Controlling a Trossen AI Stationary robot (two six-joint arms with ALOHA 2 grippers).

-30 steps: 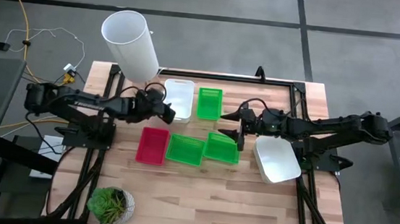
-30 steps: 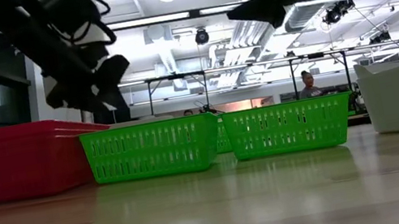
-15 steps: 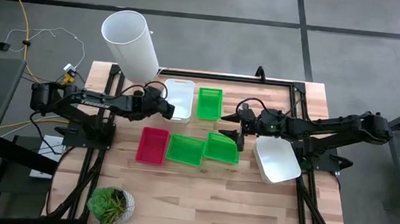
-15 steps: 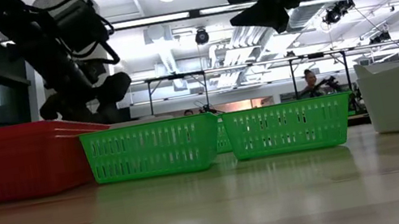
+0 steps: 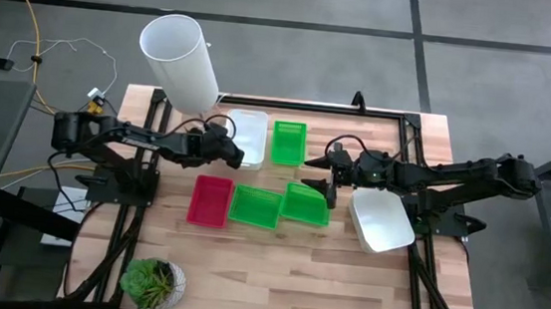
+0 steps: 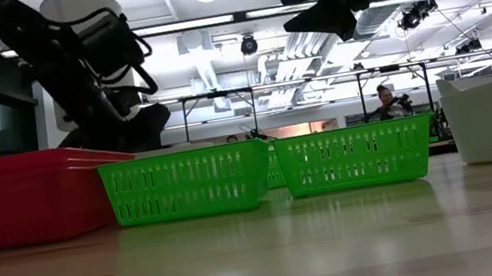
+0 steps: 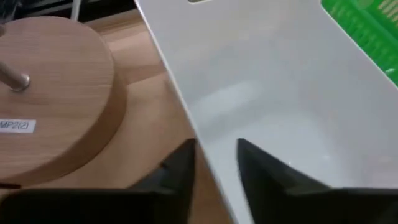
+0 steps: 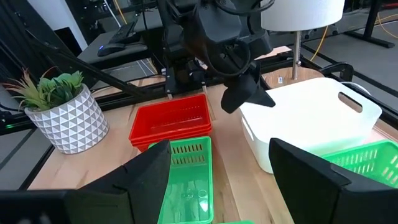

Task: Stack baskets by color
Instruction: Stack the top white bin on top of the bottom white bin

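Note:
A white basket (image 5: 248, 132) stands at the far middle beside a green basket (image 5: 288, 143). My left gripper (image 5: 235, 155) is closing on its left wall, also shown in the right wrist view (image 8: 247, 94). Nearer lie a red basket stack (image 5: 210, 200) and two green baskets (image 5: 255, 206) (image 5: 306, 203). My right gripper (image 5: 332, 175) hovers open above the right one of these, touching nothing. Another white basket (image 5: 382, 222) sits under the right arm. My left gripper has the white basket's left long wall (image 7: 208, 146), near its near end, between its two fingers. One finger (image 7: 181, 168) is outside and one (image 7: 264, 171) inside. They slant down from the table's left. The basket rests on the table.
A tall white cylinder (image 5: 180, 61) on a round wooden base (image 7: 59, 99) stands just left of the held basket. A potted plant (image 5: 152, 282) sits at the near left corner. Bare wood lies along the near edge.
My left gripper has gone down and toward the table's right, onto the white basket's left wall. The baskets and my right gripper have stayed where they were.

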